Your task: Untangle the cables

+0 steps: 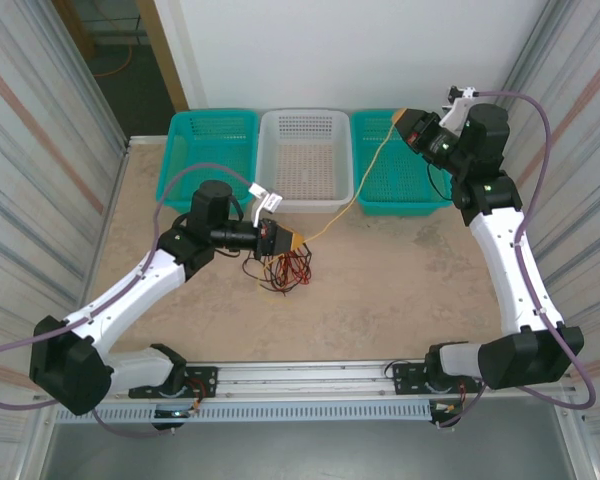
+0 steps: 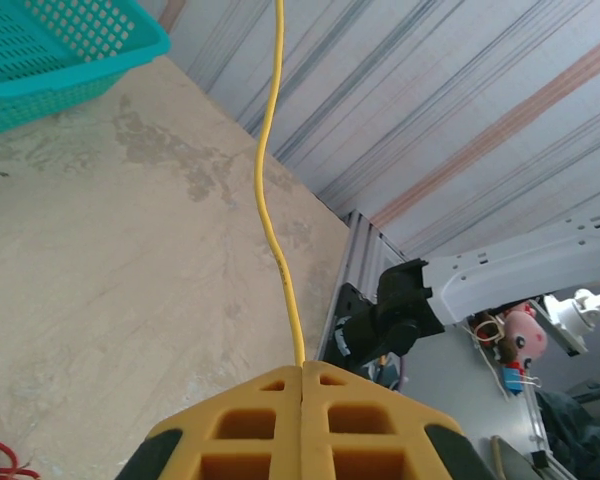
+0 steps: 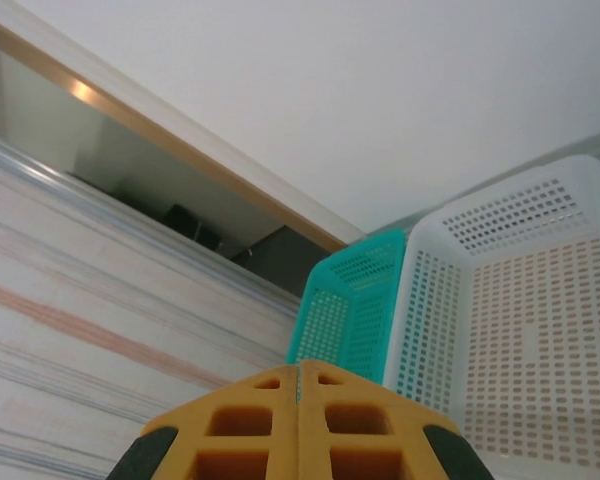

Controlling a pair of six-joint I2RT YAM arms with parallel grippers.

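The left pincer is closed on the yellow cable, which leaves its tips and runs away across the table. The right pincer is raised over the right teal basket and is closed too. From above, the yellow cable climbs to its tips, so it probably holds the far end, though its own camera shows no wire between the fingers.

The red and black cables hang in a clump just under the left pincer and touch the table. If the yellow cable is looped through them, pulling the arms apart would likely tighten the knot or drag the whole clump instead of freeing it. The wire is very thin, so a hard pull could also slip it out of either grip.

Three baskets line the far edge. The yellow span passes close by the near corner of the white basket, beside the right teal one. A sagging or swinging cable could snag on either rim.
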